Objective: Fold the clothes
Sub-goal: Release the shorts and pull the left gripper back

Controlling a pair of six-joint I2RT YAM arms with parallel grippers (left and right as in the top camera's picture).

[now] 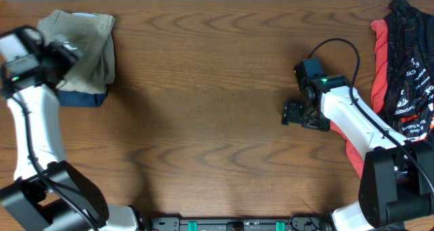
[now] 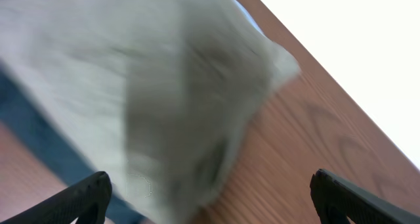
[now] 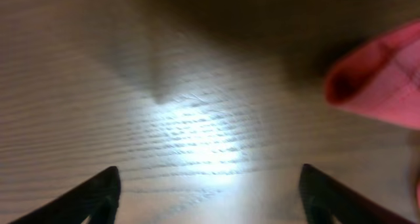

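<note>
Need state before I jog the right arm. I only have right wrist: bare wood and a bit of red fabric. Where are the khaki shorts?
Observer: The khaki shorts sit in a compact heap at the far-left corner of the table.
Operator: Is the left arm holding them?
Observer: No. The left gripper is above them, jaws wide apart, with nothing clamped.
Operator: Anything under the shorts?
Observer: A dark navy garment shows beneath their near edge.
Operator: And my red fabric?
Observer: It is part of the black-and-red printed sports garments piled along the table's right edge.
</note>
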